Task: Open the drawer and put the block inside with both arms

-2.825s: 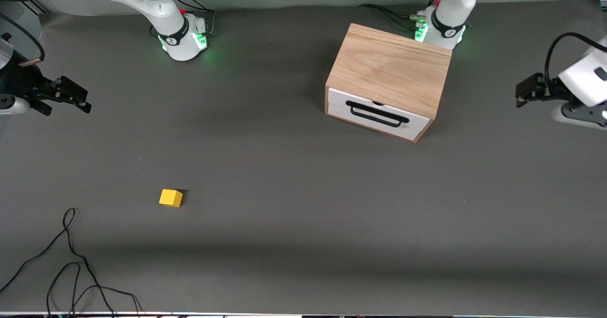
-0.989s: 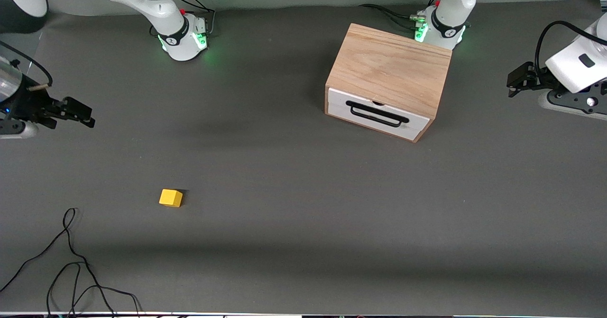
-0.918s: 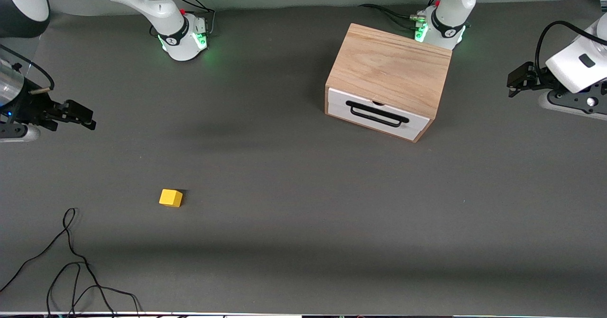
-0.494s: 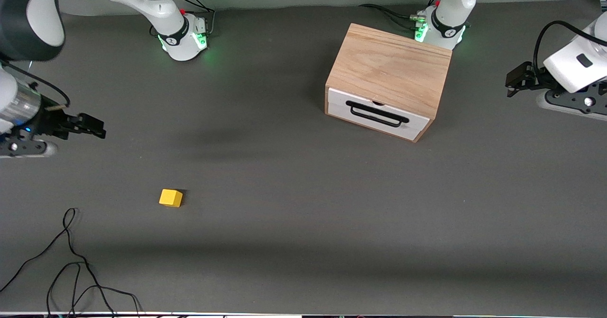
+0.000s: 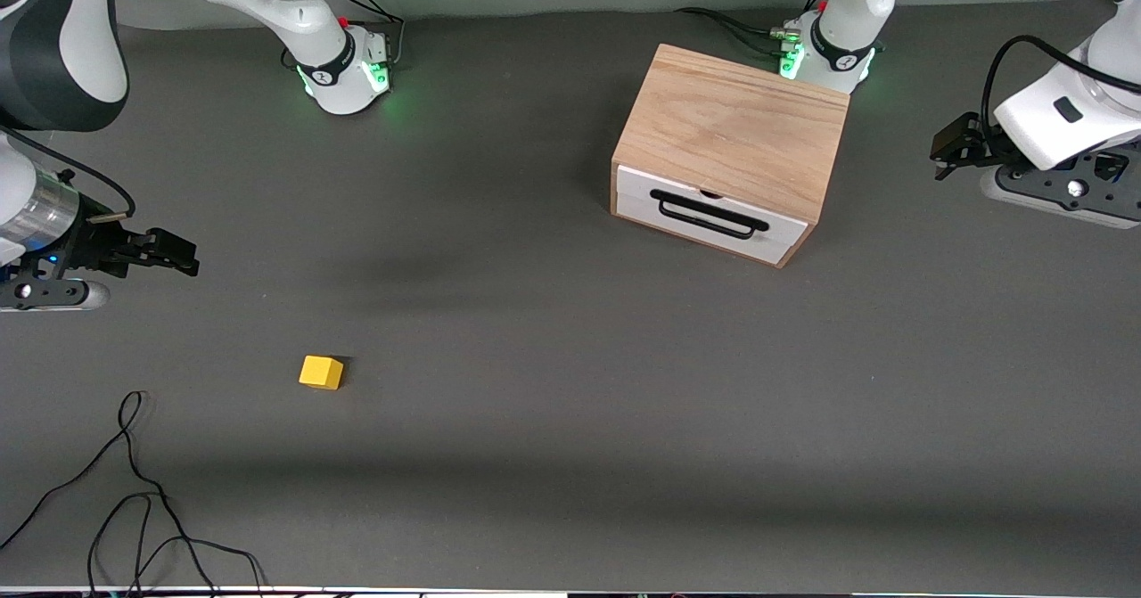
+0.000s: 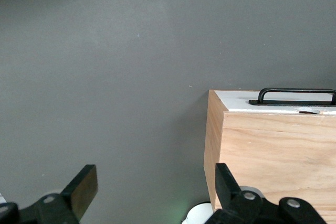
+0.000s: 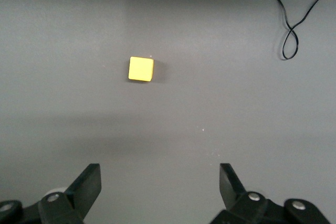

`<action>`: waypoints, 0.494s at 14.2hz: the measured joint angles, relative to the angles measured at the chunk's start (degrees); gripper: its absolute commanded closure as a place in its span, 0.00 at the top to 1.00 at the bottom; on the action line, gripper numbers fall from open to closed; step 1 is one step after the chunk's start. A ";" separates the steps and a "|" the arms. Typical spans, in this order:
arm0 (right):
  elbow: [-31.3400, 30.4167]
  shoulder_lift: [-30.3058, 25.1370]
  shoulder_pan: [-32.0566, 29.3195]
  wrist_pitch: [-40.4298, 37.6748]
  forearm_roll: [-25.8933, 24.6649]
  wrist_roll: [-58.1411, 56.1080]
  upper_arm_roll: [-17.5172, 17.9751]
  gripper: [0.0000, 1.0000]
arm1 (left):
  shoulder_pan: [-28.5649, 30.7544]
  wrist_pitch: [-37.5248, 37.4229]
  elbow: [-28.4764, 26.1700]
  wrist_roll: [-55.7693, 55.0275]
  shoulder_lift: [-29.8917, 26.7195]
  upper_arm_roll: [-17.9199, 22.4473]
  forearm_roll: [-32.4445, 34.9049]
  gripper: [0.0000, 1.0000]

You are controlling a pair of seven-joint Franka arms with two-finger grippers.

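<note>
Block [image 5: 321,372] on table, apart from open right pincer [image 5: 178,253].

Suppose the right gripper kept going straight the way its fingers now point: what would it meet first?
Probably the table. The right gripper is open and its wrist view looks down on bare surface, with the block ahead, slightly off its centre line. Depth is unclear.

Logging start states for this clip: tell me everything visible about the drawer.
The drawer is shut, its white front flush in a light oak cabinet that sits on the grey table near the left arm's base. A long black bar handle runs across the front, with a small notch above it. The front faces the camera at a slight angle. Nothing touches it: the open left gripper hangs apart, toward the table's end.
</note>
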 measured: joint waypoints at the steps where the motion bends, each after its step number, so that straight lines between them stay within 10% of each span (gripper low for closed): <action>1: 0.66 0.35 0.01 0.04 0.00 0.00 0.05 1.00 | 0.00 0.00 0.00 0.00 0.00 0.01 0.00 1.00; 7: 3.73 3.65 0.00 0.32 0.00 0.00 0.31 1.00 | -0.05 -0.02 -0.05 0.00 0.00 0.83 0.00 1.00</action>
